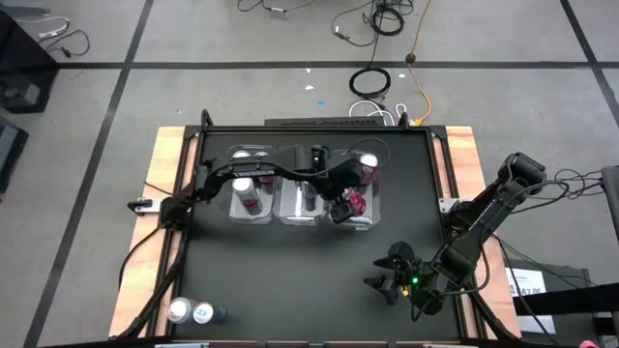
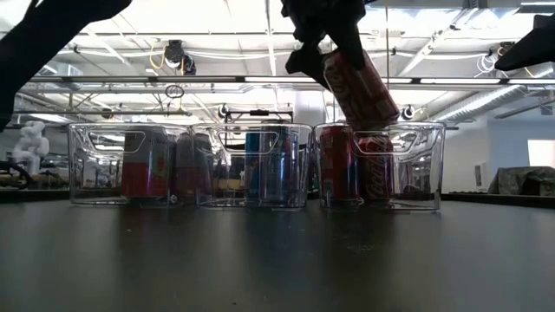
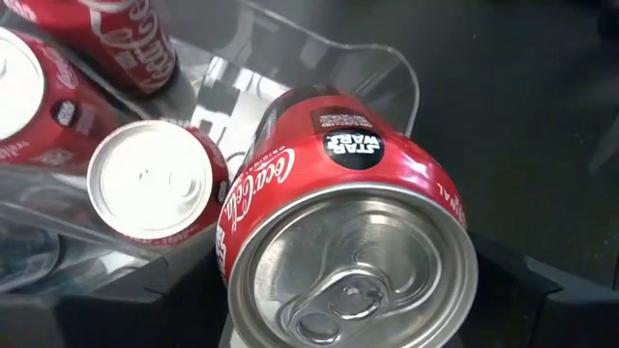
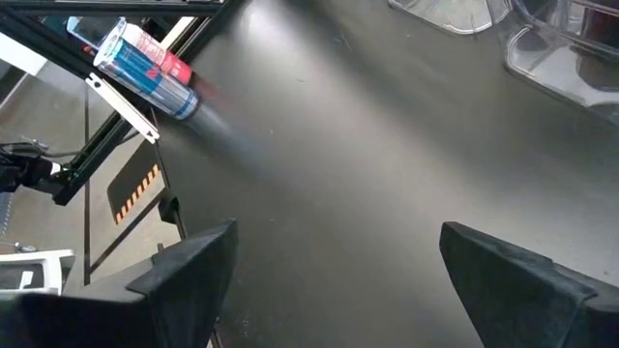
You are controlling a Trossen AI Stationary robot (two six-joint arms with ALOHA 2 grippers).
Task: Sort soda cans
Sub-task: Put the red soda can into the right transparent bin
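Observation:
My left gripper reaches across to the right one of three clear bins and is shut on a red soda can. In the low view this can hangs tilted just above the right bin. More red cans stand inside that bin. The left bin holds maroon cans, and the middle bin holds silver-blue cans. Two cans rest at the table's near left corner; one silver-blue can shows in the right wrist view. My right gripper waits open over the near right of the table. My left gripper pinches the red can between its two fingers, on the side wall close to the silver top end. The fingers come from above, slanting. The can is lifted clear and tilted, with its bottom end lowest, over the right bin.
The dark table top lies bare between the bins and the near edge. A black frame and wooden boards border the table. Cables lie on the floor beyond the far edge.

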